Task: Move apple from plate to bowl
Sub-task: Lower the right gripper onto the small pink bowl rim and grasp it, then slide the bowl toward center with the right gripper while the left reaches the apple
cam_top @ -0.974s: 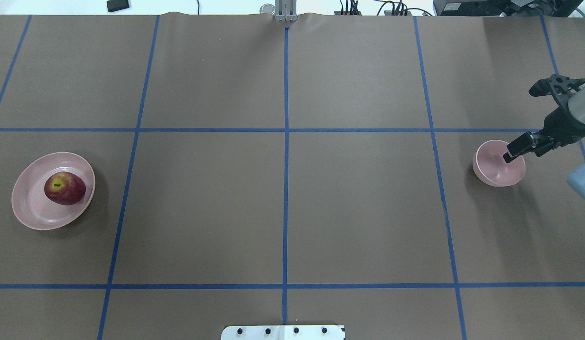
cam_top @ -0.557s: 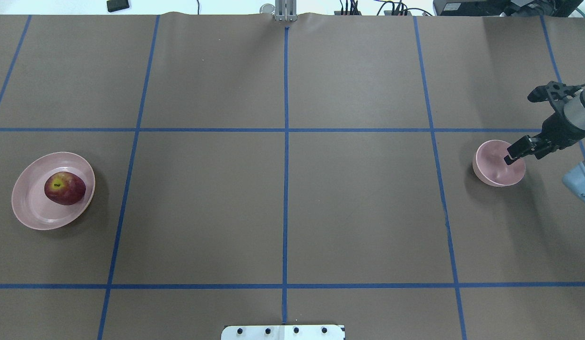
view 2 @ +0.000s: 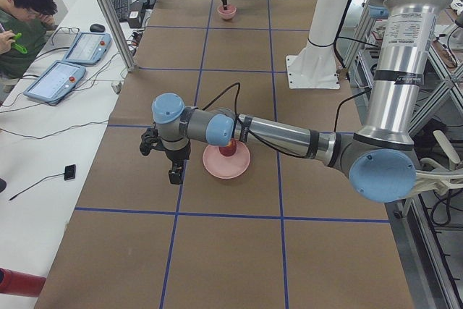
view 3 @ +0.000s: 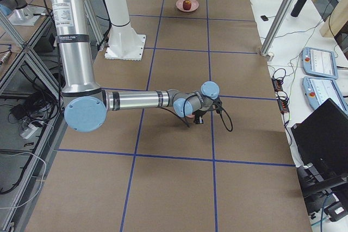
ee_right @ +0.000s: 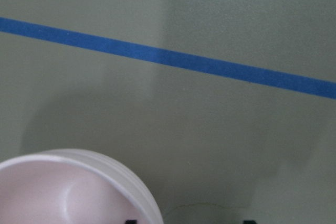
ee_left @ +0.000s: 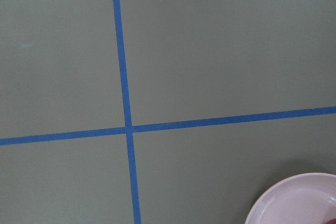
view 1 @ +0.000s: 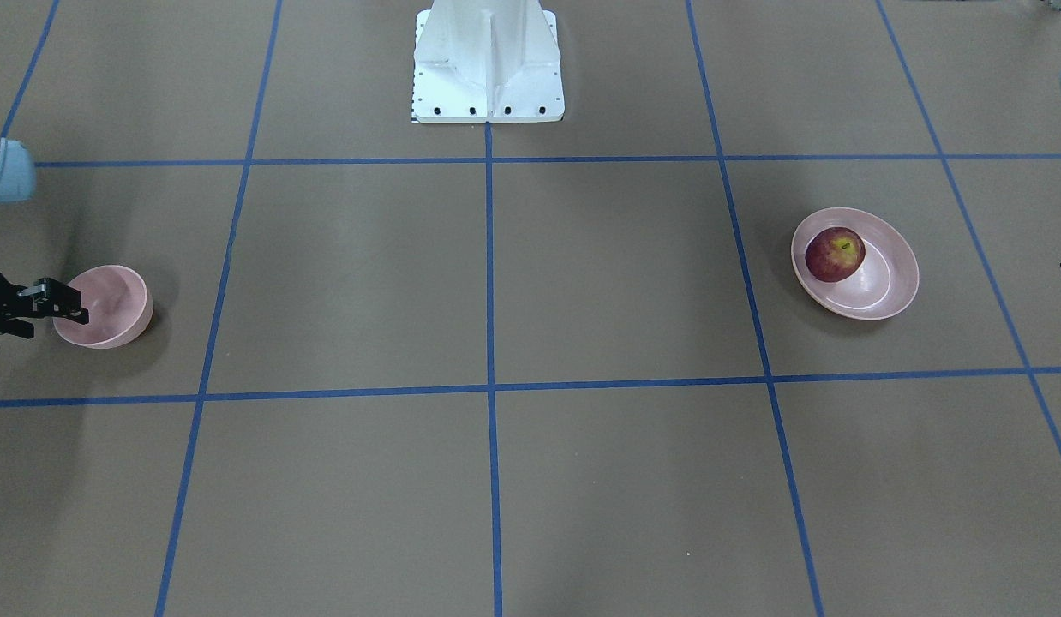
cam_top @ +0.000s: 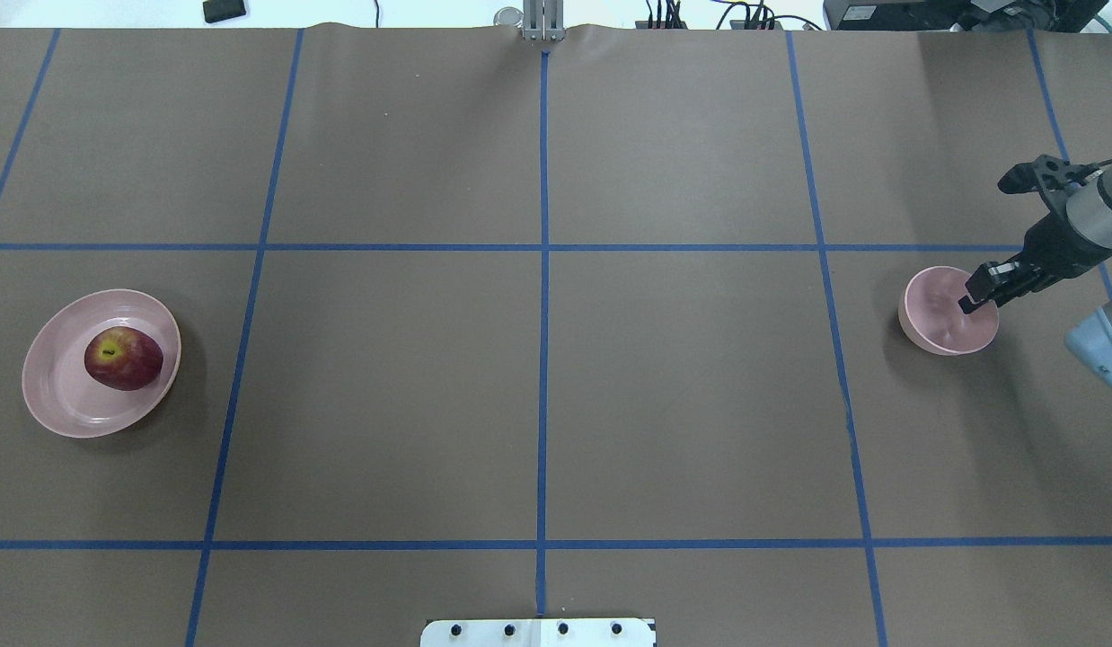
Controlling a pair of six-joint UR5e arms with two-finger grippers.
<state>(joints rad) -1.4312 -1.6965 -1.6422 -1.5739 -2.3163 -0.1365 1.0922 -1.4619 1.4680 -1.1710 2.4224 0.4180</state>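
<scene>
The dark-red apple lies on the pale-pink plate at the table's left. It also shows in the front view. The small pink bowl stands empty at the far right. My right gripper is at the bowl's right rim. In the right wrist view two fingertips sit apart, with the bowl's rim between them. My left gripper hangs beside the plate, on its side away from the robot. It shows only in the exterior left view, and it is open. The left wrist view catches the plate's edge.
The robot's white base stands at the table's near middle edge. Blue tape lines grid the brown table cover. An operator sits beside the table's far side with pendants on a side bench.
My right gripper has come down at the bowl's right rim and is closing. The bowl, plate and apple have not moved.
</scene>
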